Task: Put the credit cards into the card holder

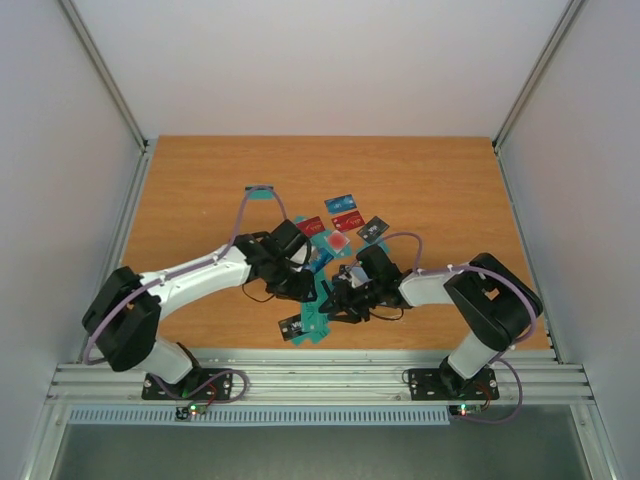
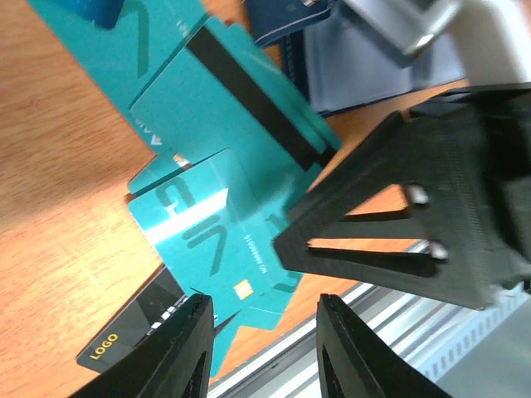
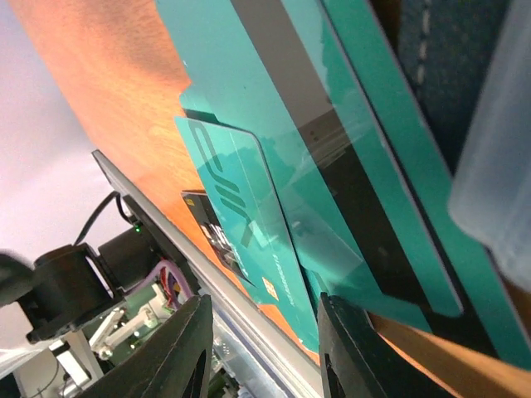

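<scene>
A pile of teal credit cards (image 1: 315, 316) lies near the table's front edge, with a dark grey card (image 1: 292, 326) beside it. In the left wrist view the teal cards (image 2: 216, 224) overlap, one with a dark stripe (image 2: 241, 99). My left gripper (image 2: 264, 307) hangs open just above them, nothing between its fingers. My right gripper (image 3: 264, 311) is open too, low over the same teal cards (image 3: 241, 207), its right finger close to a card's edge. Part of the navy card holder (image 2: 286, 21) shows beyond the pile, also in the right wrist view (image 3: 448, 66). The two grippers (image 1: 300, 285) (image 1: 340, 300) almost meet.
Farther back lie two red cards (image 1: 347, 221), a blue card (image 1: 340, 201), a dark card (image 1: 373, 229) and a lone teal card (image 1: 262, 192). The metal rail (image 1: 300, 365) runs along the front edge, right next to the pile. My right gripper's black finger (image 2: 398, 224) crowds the left wrist view.
</scene>
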`<state>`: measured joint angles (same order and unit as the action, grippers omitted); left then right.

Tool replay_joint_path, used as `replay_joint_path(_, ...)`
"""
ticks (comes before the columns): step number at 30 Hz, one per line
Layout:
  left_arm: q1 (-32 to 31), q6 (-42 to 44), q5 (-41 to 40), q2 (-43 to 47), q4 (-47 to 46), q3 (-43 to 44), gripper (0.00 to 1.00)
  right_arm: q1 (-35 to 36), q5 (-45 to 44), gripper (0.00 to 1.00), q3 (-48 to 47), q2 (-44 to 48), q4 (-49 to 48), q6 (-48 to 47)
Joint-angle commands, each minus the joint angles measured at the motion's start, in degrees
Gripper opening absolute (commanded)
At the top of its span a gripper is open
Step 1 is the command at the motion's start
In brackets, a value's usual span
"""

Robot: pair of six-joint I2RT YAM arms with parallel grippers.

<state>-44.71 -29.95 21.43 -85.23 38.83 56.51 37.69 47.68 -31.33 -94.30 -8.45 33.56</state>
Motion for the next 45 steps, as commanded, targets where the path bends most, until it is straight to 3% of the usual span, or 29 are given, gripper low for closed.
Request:
replay_joint_path(1,-0.12,5.36,-1.72,-3.80,1.48,-1.14,0.35,1.07,-1.97,0.37,0.31,3.19,5.06,-1.36)
replay_joint_path(19,-0.29,8.13,-2.58,-11.37,-2.85,0.22,0.33,3.86,-6.98,0.38,4.62,12.61,9.33,0.59)
replay_joint_path(32,-0.30,8.77,-3.56,-14.68,-2.23,3.39,0.33,4.28,-7.09,0.39,5.84,13.38,9.30,0.76)
replay_joint_path(45,-0.57,7.72,-3.88,-15.95,-6.21,-2.02,0.33,5.24,-6.99,0.42,4.94,11.95,8.71,0.64)
